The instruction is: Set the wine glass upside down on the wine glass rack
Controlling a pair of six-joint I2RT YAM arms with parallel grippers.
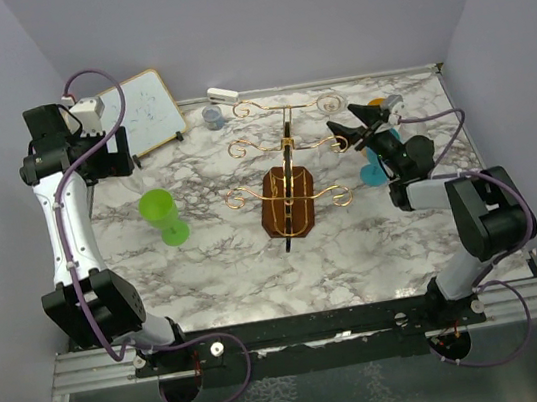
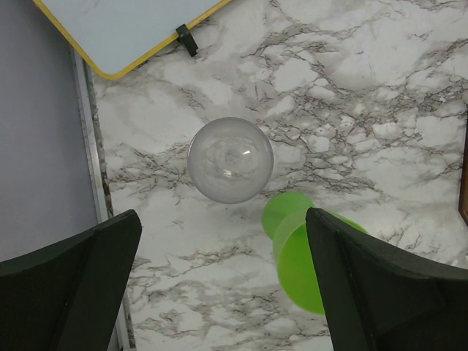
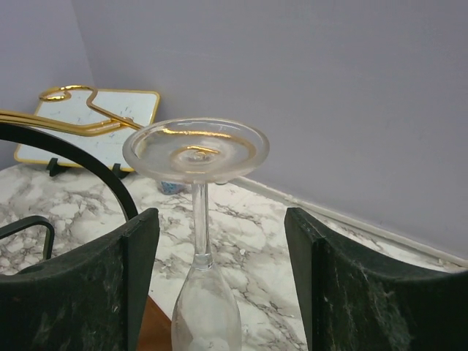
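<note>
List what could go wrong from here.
The wine glass, inverted by the open right gripper, has its foot on a gold arm of the wine glass rack; the gripper could strike the glass as it moves and tip the rack. The teal object beside the robot arm could get knocked.

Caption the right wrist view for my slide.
Upside-down wine glass framed by the right hand, foot on the wine glass rack.

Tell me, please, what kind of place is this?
Most likely a robot test cell, not a home. The left arm and right arm are bolted at the edge of a marble-patterned table, plain lilac walls close it in, and props stand about: a wine glass rack, a green cup, a whiteboard.
</note>
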